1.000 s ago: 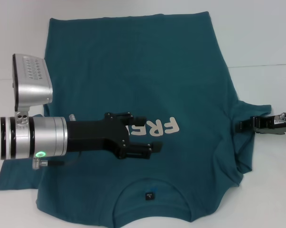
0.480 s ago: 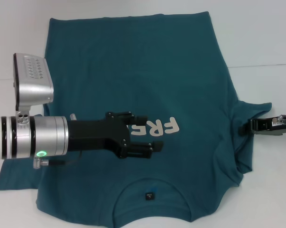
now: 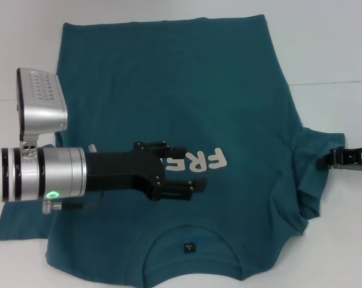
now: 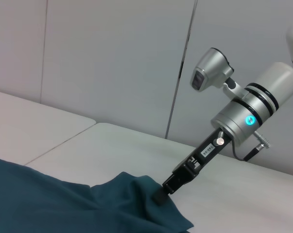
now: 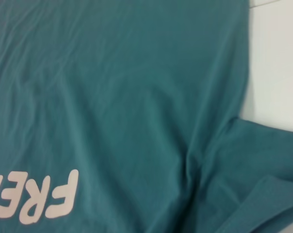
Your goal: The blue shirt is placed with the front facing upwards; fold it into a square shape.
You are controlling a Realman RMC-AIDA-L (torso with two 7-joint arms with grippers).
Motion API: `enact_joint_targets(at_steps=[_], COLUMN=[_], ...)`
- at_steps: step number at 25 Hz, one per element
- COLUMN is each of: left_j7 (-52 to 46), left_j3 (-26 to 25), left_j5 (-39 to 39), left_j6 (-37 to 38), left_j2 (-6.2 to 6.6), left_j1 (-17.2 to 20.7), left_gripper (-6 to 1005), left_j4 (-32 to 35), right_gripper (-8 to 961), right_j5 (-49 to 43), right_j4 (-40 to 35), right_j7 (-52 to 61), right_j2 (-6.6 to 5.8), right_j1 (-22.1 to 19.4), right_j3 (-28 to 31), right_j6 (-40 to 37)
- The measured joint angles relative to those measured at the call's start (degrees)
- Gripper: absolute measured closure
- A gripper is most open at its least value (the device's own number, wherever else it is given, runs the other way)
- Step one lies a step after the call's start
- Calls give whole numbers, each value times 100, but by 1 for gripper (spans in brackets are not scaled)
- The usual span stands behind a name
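The blue shirt point(image 3: 187, 90) lies spread on the white table, front up, with its collar and small dark neck label point(image 3: 190, 246) at the near edge. White "FREE" lettering point(image 3: 206, 161) runs across the chest. My left gripper point(image 3: 190, 170) hovers open over the chest beside the lettering, nothing between its fingers. My right gripper point(image 3: 322, 162) is at the shirt's right sleeve point(image 3: 316, 144). In the left wrist view this right gripper point(image 4: 161, 195) pinches the sleeve, and the cloth point(image 4: 131, 189) rises to a peak at its tip. The right wrist view shows the shirt point(image 5: 112, 97), the lettering point(image 5: 39, 194) and some of the white table.
The white table point(image 3: 337, 48) shows around the shirt at the back and right, with a seam line point(image 3: 334, 82) across it. The shirt's other sleeve point(image 3: 18, 219) lies flat under my left arm. Grey wall panels point(image 4: 112, 63) stand behind the table.
My right gripper has drawn back to the right, toward the sleeve's outer edge, and the sleeve has spread slightly that way. The left arm has not moved.
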Motion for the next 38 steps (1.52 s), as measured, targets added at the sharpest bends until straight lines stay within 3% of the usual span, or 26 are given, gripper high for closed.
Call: enact_joint_targets(at_steps=[16, 31, 38], left_j7=[-24, -42, -42], left_j3=[21, -16, -26], left_j5=[0, -21, -24], left_j6=[-8, -8, -8], left_j2=[-46, -61, -61], left_j1=[-38, -75, -75], left_gripper=[125, 125, 125], left_j4=[-9, -9, -9], right_gripper=[922, 921, 921], right_j5=[3, -90, -299], right_j4=[-511, -524, -531], right_j7=[13, 26, 34], right_j2=[-125, -343, -363], right_j1=[-564, -618, -620], right_j3=[203, 196, 215], right_j6=[-565, -525, -577])
